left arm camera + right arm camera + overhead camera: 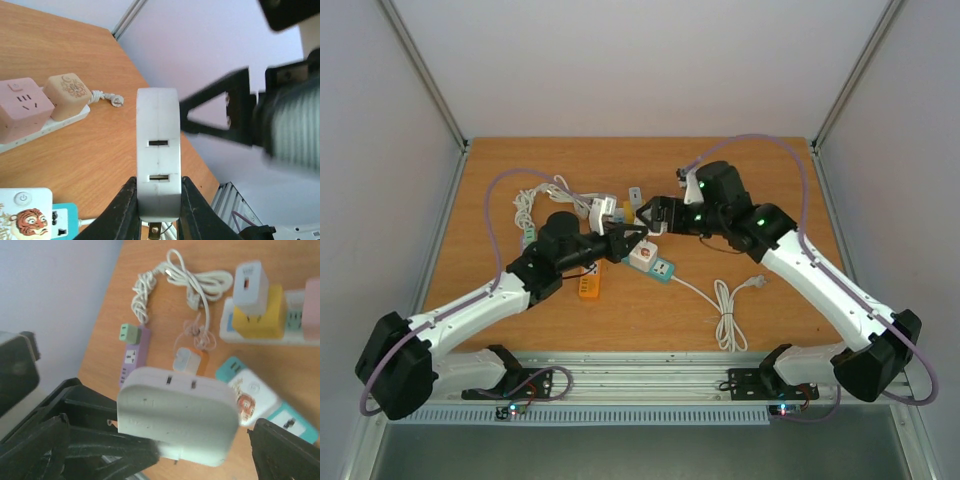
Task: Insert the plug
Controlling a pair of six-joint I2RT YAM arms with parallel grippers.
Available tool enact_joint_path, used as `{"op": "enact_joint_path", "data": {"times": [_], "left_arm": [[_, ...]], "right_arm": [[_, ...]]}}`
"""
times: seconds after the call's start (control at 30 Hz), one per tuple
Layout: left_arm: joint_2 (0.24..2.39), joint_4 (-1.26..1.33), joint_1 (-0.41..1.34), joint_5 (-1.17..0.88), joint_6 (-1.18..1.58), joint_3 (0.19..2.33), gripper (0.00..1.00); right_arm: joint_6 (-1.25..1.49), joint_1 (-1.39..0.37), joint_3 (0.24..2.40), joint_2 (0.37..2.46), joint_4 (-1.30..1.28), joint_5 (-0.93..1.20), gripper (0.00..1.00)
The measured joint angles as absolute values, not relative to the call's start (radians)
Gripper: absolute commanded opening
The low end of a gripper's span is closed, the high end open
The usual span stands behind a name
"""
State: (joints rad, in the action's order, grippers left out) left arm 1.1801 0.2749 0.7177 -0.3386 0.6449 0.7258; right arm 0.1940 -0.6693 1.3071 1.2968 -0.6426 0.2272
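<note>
Clamping the white plug [158, 150] mid-frame, the left gripper [158, 182] holds it above the table [75, 160]; the right gripper [205, 445] stands wide open either side. Upper right, a power strip [295, 336] carries a yellow adapter [257, 320].

Left hand [628, 240] shut tight, right hand [655, 213] wide open, both arms angled inward, tips apparently close together.

Power symbol [22, 198] on tiger-print socket [30, 220]

Plug [158, 150] prongs off btm edge, L wrist; blurred mass, prob. R arm [292, 125].
</note>
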Motion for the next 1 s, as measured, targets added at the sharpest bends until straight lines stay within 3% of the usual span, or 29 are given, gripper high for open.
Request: {"op": "enact_joint_path", "data": {"times": [0.23, 0.47, 0.6, 0.83, 1.0], "left_arm": [[1.166, 0.17, 0.676, -0.425, 0.553, 0.79, 0.01], [1.163, 0.121, 0.661, -0.51, 0.373, 0.836, 0.0], [1.163, 0.107, 0.66, -0.559, 0.268, 0.836, 0.0], [1.126, 0.117, 0.658, -0.691, 0.128, 0.836, 0.0], [1.119, 0.119, 0.657, -0.758, 0.084, 0.836, 0.0]], "right_arm": [[-0.188, -0.439, 1.545, 1.37, -0.664, 0.543, 0.98], [-0.713, -0.421, 1.588, 1.391, -0.822, 0.809, 0.97], [-0.946, -0.42, 1.568, 1.391, -0.936, 0.875, 0.95], [-1.172, -0.42, 1.567, 1.404, -1.068, 0.891, 0.78], [-1.241, -0.42, 1.539, 1.411, -1.108, 0.893, 0.77]]}}
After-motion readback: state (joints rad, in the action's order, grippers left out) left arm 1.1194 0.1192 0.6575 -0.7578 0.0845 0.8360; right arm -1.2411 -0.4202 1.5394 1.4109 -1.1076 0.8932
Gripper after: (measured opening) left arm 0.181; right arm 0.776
